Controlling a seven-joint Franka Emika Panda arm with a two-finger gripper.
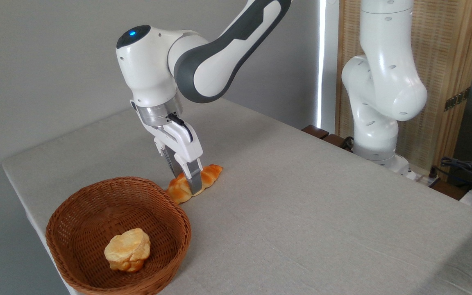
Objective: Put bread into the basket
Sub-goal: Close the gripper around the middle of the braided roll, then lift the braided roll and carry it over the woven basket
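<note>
The bread (210,172), a golden-orange braided loaf, lies on the grey tablecloth just behind the right rim of the basket (183,221). My gripper (189,185) reaches down over the loaf's middle. One finger (195,180) presses its near side and the other is behind it, so the gripper is closing on the bread. The loaf's ends stick out on both sides and it still rests on the table. The oval brown wicker basket stands at the table's front left corner.
A round pale yellow bun (128,249) lies inside the basket. The arm's white base (377,123) stands at the back right of the table. The table's left edge (19,192) runs close to the basket. Cables and a wooden screen are at the far right.
</note>
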